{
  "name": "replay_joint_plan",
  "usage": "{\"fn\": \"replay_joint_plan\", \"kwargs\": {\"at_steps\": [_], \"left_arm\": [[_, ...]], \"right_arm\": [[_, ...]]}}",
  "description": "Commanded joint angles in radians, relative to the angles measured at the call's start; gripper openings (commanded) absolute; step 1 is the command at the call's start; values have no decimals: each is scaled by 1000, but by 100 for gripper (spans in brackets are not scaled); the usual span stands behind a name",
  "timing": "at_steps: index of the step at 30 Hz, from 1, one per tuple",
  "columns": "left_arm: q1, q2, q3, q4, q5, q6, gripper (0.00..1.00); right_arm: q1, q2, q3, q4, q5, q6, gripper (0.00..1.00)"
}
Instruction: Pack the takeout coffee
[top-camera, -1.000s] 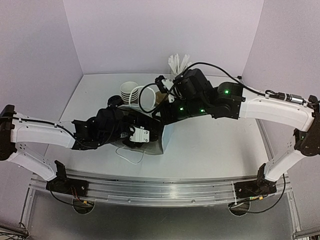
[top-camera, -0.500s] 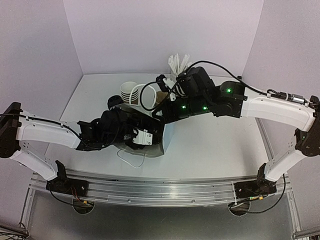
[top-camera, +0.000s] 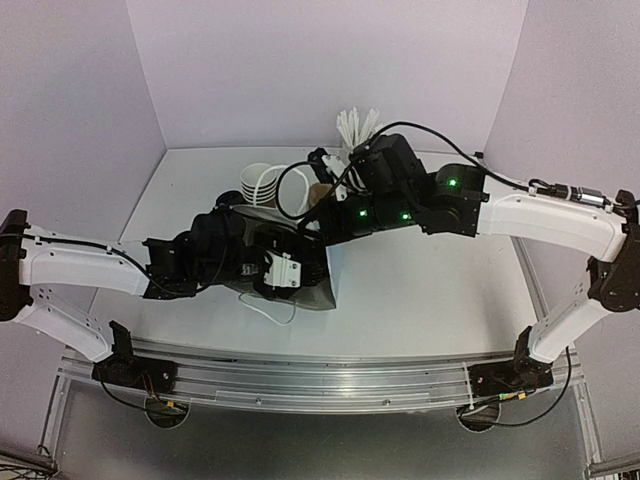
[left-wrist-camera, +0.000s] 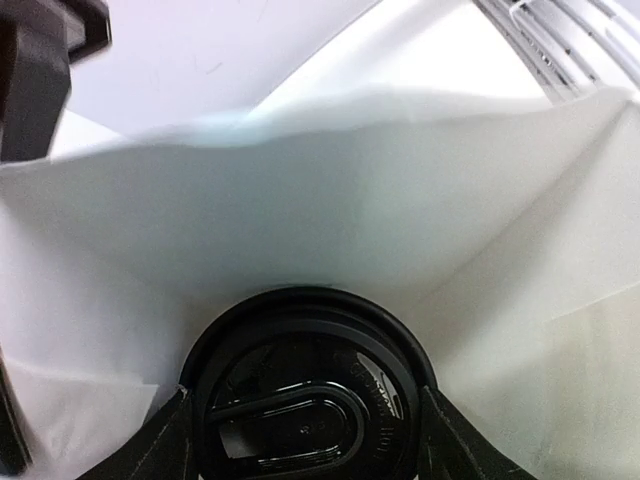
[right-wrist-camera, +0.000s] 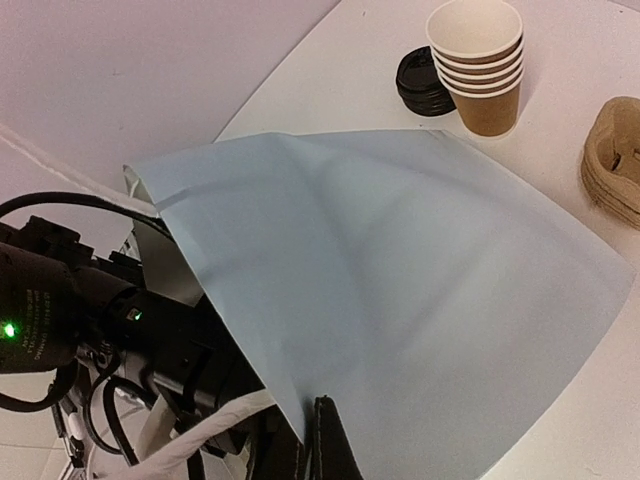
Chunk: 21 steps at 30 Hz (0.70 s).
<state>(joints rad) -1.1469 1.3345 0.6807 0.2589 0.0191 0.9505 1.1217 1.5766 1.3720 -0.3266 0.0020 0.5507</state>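
Observation:
In the left wrist view the takeout coffee shows only as its round black lid (left-wrist-camera: 305, 395); the cup body is hidden. The lid sits between my left gripper's fingers (left-wrist-camera: 160, 445), inside the white paper bag (left-wrist-camera: 330, 190). In the top view the left gripper (top-camera: 283, 268) is in the mouth of the bag (top-camera: 318, 285), which lies at mid table. My right gripper (right-wrist-camera: 318, 445) is shut on the bag's edge (right-wrist-camera: 400, 280) and holds it up. In the top view the right gripper (top-camera: 325, 222) is at the bag's far side.
A nested stack of brown paper cups (right-wrist-camera: 480, 65) stands at the back, also in the top view (top-camera: 262, 185). A pile of black lids (right-wrist-camera: 424, 82) lies beside it. Brown sleeves (right-wrist-camera: 612, 160) lie to the right. White stirrers (top-camera: 357, 127) stand at the back wall.
My left arm pushed right, deeper into the bag, then drew back left a little, lid still between its fingers. The bag shifted with it. The right gripper kept its hold.

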Motion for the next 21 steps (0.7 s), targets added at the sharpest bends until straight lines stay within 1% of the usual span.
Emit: {"fn": "replay_joint_plan", "kwargs": {"at_steps": [1, 4, 8, 11, 14, 21], "left_arm": [[-6, 59, 3, 170, 28, -16, 15], [1, 51, -28, 174, 79, 16, 14], [1, 57, -32, 130, -1, 32, 13], [0, 28, -42, 99, -61, 55, 12], [0, -11, -36, 26, -87, 33, 12], [7, -47, -35, -39, -125, -37, 12]], "right_arm": [[3, 19, 16, 75, -37, 21, 0], [3, 14, 1, 85, -35, 30, 0], [3, 18, 9, 88, -45, 31, 0], [3, 11, -3, 87, -36, 33, 0], [4, 10, -4, 87, -33, 32, 0], [3, 10, -2, 87, -37, 27, 0]]}}
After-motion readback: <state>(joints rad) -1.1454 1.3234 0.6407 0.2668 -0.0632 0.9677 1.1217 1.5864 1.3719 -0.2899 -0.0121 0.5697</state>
